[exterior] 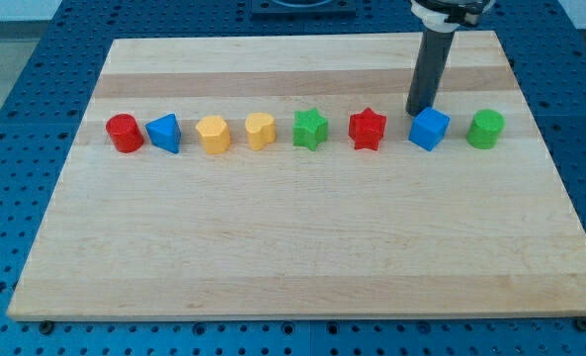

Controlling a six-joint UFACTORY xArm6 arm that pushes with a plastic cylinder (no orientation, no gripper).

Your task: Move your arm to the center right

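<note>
Looking along the wooden board (302, 257), you see eight blocks in one row: red cylinder (125, 133), blue triangle (164, 133), yellow hexagon (212, 134), yellow heart (260, 131), green star (310, 130), red star (368, 129), blue cube (430, 129), green cylinder (486, 130). That tidy line leaves the near half free for you. My tip (416, 111) stands upright just beyond the blue cube, apparently touching its far-left edge. No claw exists to open or close. Center right, your goal, lies nearer and further right.

eight blocks lie in one row across the board (302, 247), my tip (415, 111) just behind the seventh from the view's left.
</note>
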